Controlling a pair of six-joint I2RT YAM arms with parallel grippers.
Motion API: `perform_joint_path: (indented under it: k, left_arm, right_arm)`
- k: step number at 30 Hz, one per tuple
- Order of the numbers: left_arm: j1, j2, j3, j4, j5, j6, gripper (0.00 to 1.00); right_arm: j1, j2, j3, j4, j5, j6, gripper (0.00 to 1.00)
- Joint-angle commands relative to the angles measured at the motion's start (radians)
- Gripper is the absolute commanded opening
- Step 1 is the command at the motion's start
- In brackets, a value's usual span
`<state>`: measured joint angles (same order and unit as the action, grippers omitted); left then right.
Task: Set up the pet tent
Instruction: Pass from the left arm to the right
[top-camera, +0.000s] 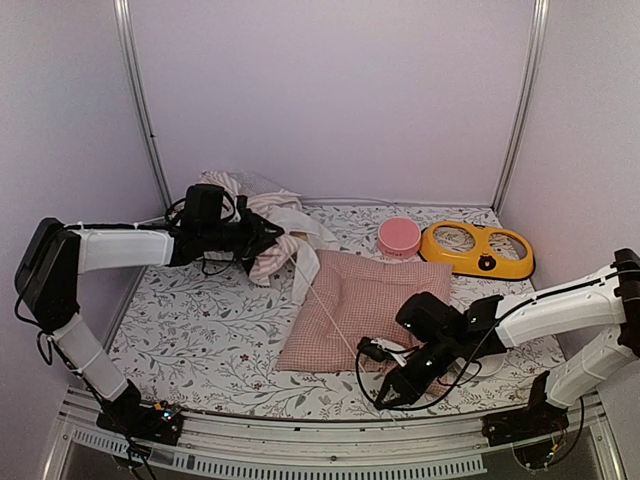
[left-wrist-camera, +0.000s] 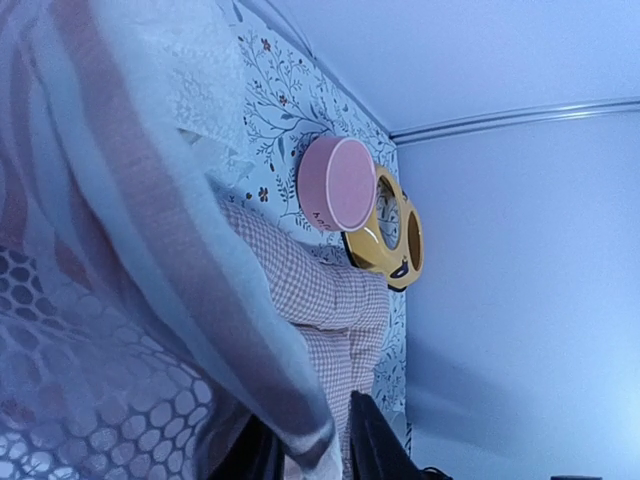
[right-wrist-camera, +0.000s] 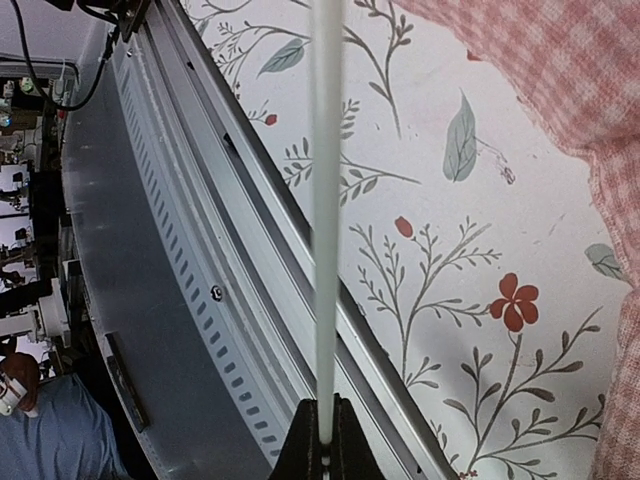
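Here, pet tent (top-camera: 250, 205): collapsed heap just behind the cushion's (top-camera: 370, 300) far-left corner.
White pole (top-camera: 325, 305): runs from the heap diagonally across the cushion.
Right gripper (right-wrist-camera: 322, 440): clamped on the pole's end, off the cushion's near edge.
Left gripper (left-wrist-camera: 310, 455): fingers astride a striped fold; whether it pinches is unclear.
Technique: the right arm should probably push along the pole's own line, without bending it, while the left steadies the fabric.
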<state>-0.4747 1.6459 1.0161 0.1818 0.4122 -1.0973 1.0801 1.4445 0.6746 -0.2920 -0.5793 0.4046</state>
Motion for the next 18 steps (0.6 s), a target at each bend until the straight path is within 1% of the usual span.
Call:
perform_joint_path:
  k: [1, 7, 14, 16, 18]
  left_arm:
    - [0.009, -0.058, -0.023, 0.011, 0.023, 0.075, 0.29]
    - [0.007, -0.111, -0.043, -0.043, 0.022, 0.148, 0.43]
    - [-0.013, -0.24, -0.103, -0.034, 0.027, 0.247, 0.57]
    - [-0.019, -0.283, -0.132, -0.036, 0.02, 0.261, 0.59]
    - [-0.017, -0.313, -0.173, -0.048, -0.003, 0.267, 0.58]
  right_arm:
    - [0.004, -0.03, 0.033, 0.008, 0.025, -0.01, 0.0]
    - [0.003, -0.024, 0.049, 0.006, 0.034, -0.013, 0.0]
    - [-0.013, -0.01, 0.065, 0.001, 0.028, -0.015, 0.0]
    - [-0.019, -0.009, 0.07, -0.002, 0.026, -0.016, 0.0]
    - [-0.023, -0.007, 0.078, -0.004, 0.024, -0.018, 0.0]
